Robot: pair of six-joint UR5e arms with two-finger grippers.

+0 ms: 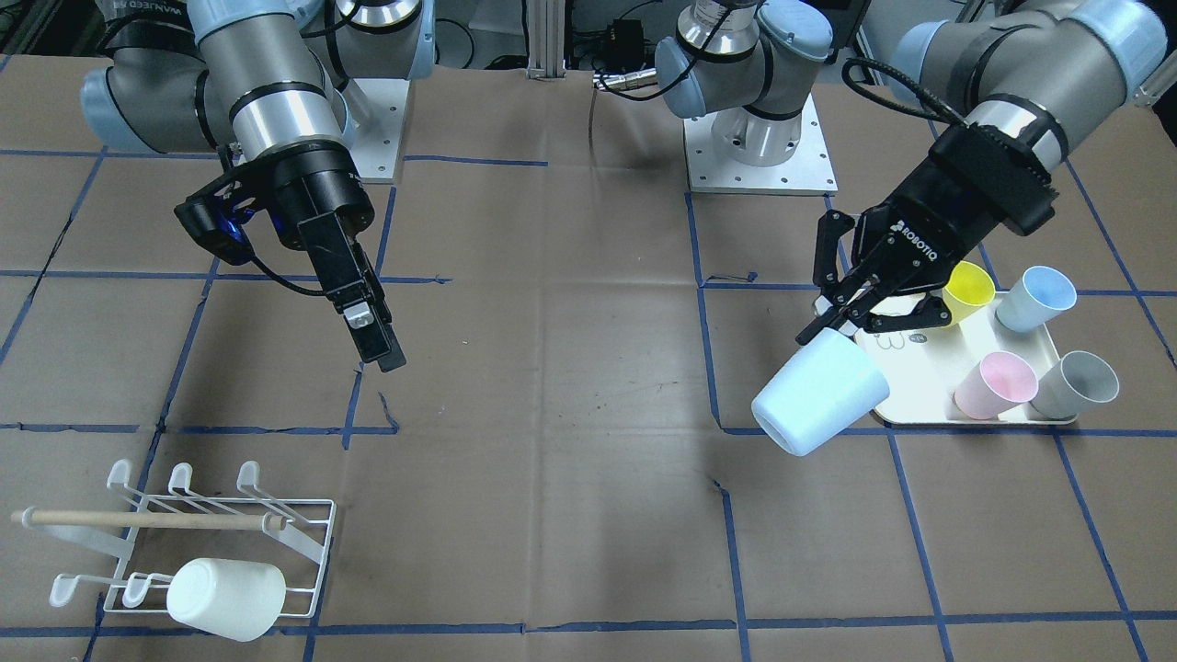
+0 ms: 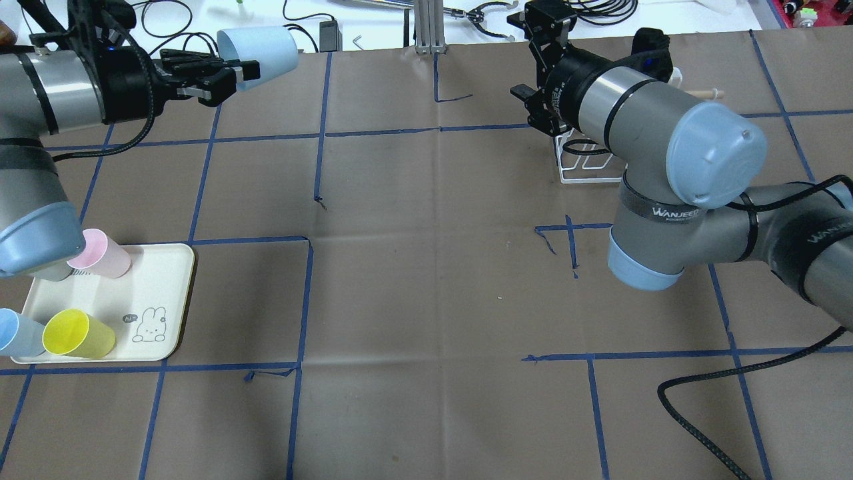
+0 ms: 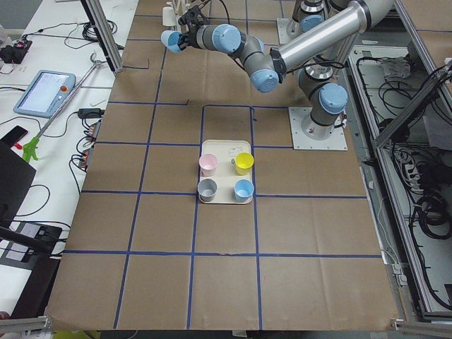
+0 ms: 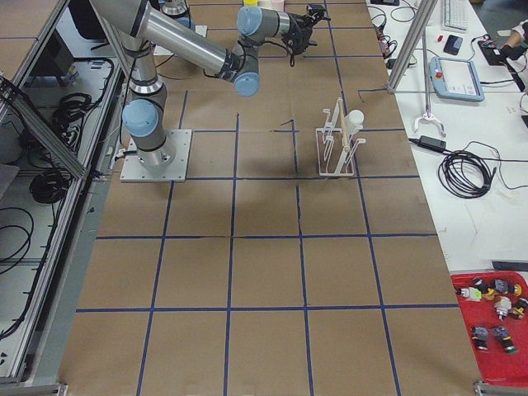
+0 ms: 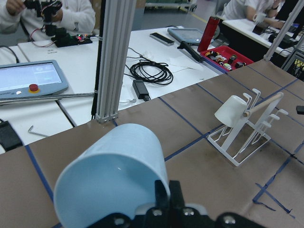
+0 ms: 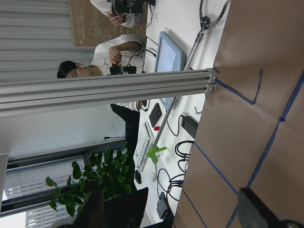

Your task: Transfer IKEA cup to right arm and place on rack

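Observation:
My left gripper (image 1: 832, 326) is shut on the rim of a light blue cup (image 1: 818, 393) and holds it tilted in the air, beside the tray. The cup also shows in the overhead view (image 2: 261, 48) and close up in the left wrist view (image 5: 114, 171). My right arm (image 2: 666, 140) hangs over the table with its gripper (image 1: 375, 336) open and empty, far from the cup. The white wire rack (image 1: 285, 515) with a wooden dowel (image 1: 138, 519) stands near the table's edge. A white cup (image 1: 225, 598) sits on one prong.
A cream tray (image 1: 919, 377) holds a yellow cup (image 1: 970, 290), a blue cup (image 1: 1034, 299), a pink cup (image 1: 993, 386) and a grey cup (image 1: 1071, 384). In the overhead view my right arm hides most of the rack (image 2: 583, 175). Aluminium posts and cables line the far edge.

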